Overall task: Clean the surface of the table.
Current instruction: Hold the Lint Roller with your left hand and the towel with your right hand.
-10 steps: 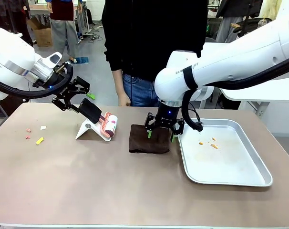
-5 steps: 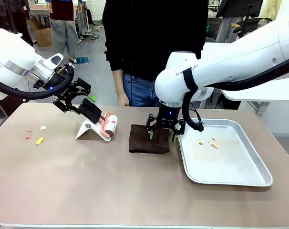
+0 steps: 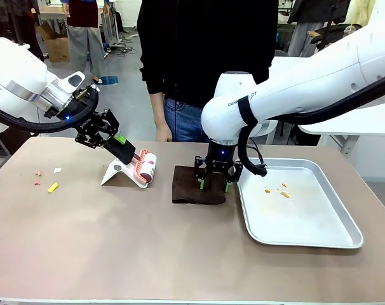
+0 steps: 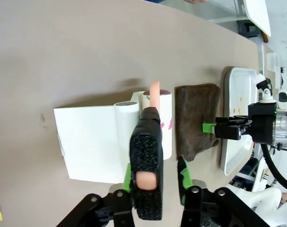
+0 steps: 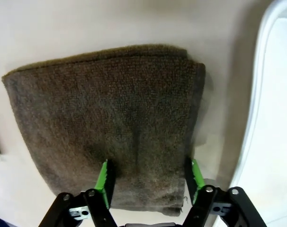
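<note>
Between robot and person (image 3: 205,51), the table (image 3: 116,241) spans the foreground. On it, the left gripper (image 4: 155,176) straddles the black handle (image 4: 146,151) of the lint roller (image 3: 146,166), with a gap at one pad. The right gripper (image 5: 149,182), fingers apart, rests on the brown towel (image 5: 110,104) beside the tray (image 3: 300,219).

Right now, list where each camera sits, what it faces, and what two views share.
Front: robot's side, facing across the table at the person; both arms show.
Left wrist: above the lint roller; left gripper straddles its handle.
Right wrist: above the brown towel; right gripper open on it.
Shared: all three show the brown towel.
</note>
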